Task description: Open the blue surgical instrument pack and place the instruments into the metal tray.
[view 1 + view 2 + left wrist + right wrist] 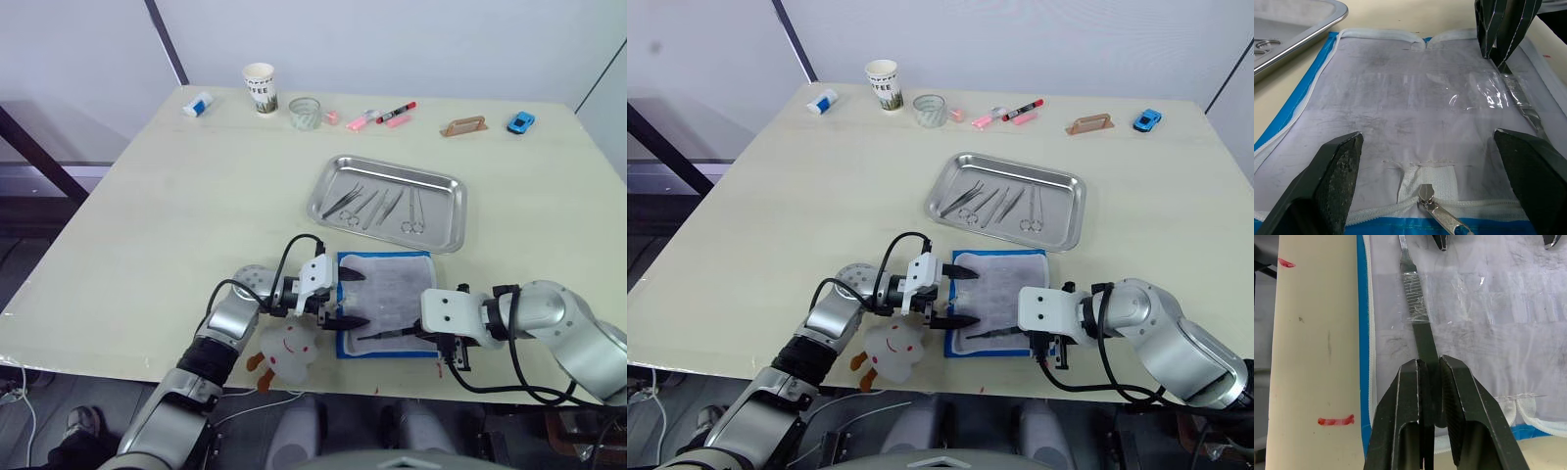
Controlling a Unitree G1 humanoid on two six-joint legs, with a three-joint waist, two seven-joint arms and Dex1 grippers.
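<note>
The blue surgical instrument pack [385, 304] lies unzipped and spread flat near the front edge of the counter [176, 215], its white lining facing up under a clear plastic strip. One slim flat-handled instrument [1411, 289] lies along the lining by the pack's near edge, and my right pincer [1428, 382] is clamped on its dark end, fingers pressed narrow around it. My left pincer [348, 300] sits at the pack's left edge, spread wide, one finger [1332, 176] and the other over the lining by the zipper pull [1437, 213], gripping nothing. Just behind the pack, the metal tray [387, 203] holds several instruments [377, 208], tweezers and ring-handled ones, side by side. Along the far side of the counter stand a paper cup [260, 86], a roll of tape [305, 113], markers [382, 116] and a small blue toy car [521, 121].
</note>
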